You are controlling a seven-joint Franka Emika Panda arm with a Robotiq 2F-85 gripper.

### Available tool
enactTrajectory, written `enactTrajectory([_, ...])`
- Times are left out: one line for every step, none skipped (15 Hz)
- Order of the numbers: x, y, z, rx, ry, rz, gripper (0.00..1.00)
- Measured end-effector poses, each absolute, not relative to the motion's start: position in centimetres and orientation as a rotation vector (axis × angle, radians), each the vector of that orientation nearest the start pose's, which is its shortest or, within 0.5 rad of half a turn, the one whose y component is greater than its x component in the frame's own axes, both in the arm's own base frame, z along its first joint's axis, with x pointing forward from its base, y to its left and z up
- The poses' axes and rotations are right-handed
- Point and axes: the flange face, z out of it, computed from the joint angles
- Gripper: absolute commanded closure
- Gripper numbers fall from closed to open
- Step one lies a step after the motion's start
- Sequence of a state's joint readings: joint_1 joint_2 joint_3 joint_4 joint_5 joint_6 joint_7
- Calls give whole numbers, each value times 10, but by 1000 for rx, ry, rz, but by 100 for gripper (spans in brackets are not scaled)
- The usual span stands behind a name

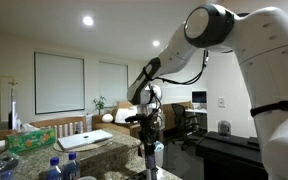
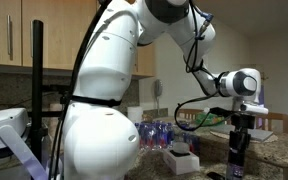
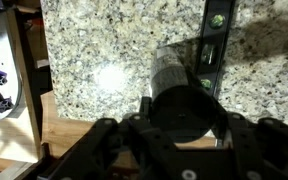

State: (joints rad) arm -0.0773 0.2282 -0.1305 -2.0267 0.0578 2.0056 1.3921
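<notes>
My gripper (image 3: pixel 184 125) is closed around a cylindrical bottle with a dark round cap (image 3: pixel 182 100), which stands upright near the edge of a speckled granite counter (image 3: pixel 104 60). In both exterior views the gripper (image 1: pixel 148 132) (image 2: pixel 239 142) points straight down over the bottle (image 1: pixel 150 157) (image 2: pixel 237 162). The fingers sit on both sides of the cap. The bottle's lower body is visible in the wrist view.
A black spirit level (image 3: pixel 214 45) lies on the counter just beyond the bottle. A laptop (image 1: pixel 84 140), a tissue box (image 1: pixel 31 137) and capped water bottles (image 1: pixel 59 170) sit nearby. A pack of water bottles (image 2: pixel 159 133) and a white box (image 2: pixel 181 158) stand beside the arm.
</notes>
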Motion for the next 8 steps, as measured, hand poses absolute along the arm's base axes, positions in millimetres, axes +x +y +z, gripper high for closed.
enactTrajectory([552,-112,319,-2224,2365,355,69])
enactTrajectory([555,-113,319,-2224,2367,355,69])
enactTrajectory([557,-114,319,-2223,2368,353,69])
enactTrajectory([559,-115,319,-2222,2368,349,69])
enactTrajectory([561,-115,320,-2222,2368,344,69])
enactTrajectory([563,-115,320,-2222,2367,340,69])
enactTrajectory([564,-115,321,-2222,2365,336,69])
enactTrajectory([565,-115,322,-2223,2363,332,69])
